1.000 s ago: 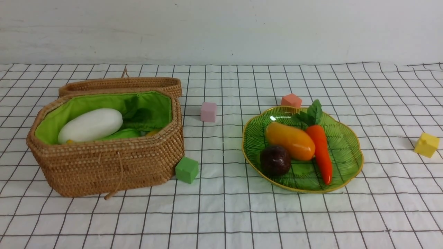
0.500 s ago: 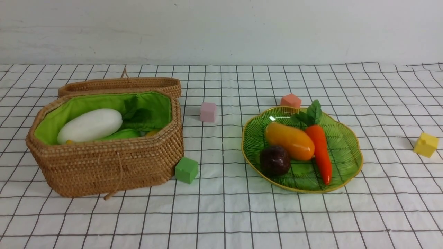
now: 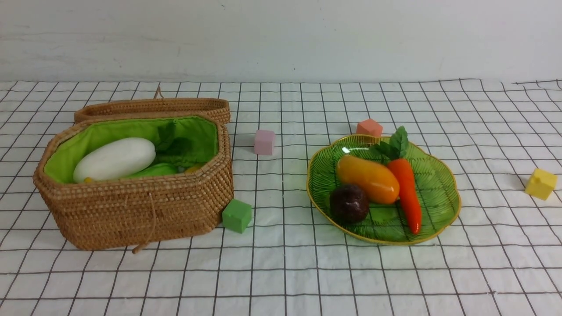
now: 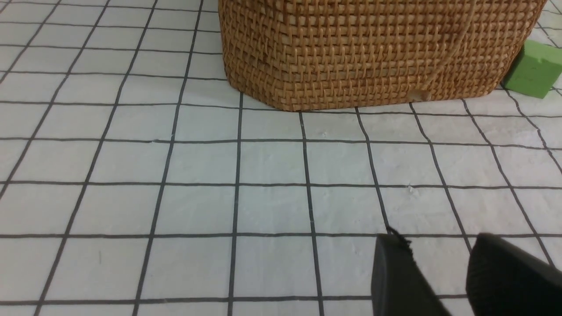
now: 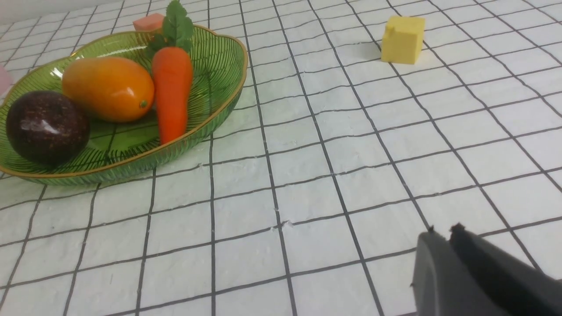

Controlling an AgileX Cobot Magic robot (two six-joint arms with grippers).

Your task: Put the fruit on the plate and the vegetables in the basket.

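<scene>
The left gripper hangs low over the checked cloth with its jaws slightly parted and empty; ahead of it stands the basket, which holds the radish and the cucumber, with the lid behind and a green cube at its corner. The right gripper is closed on nothing; the plate, well ahead to one side, carries the mango, the purple ball and the carrot, with a yellow cube further off
</scene>
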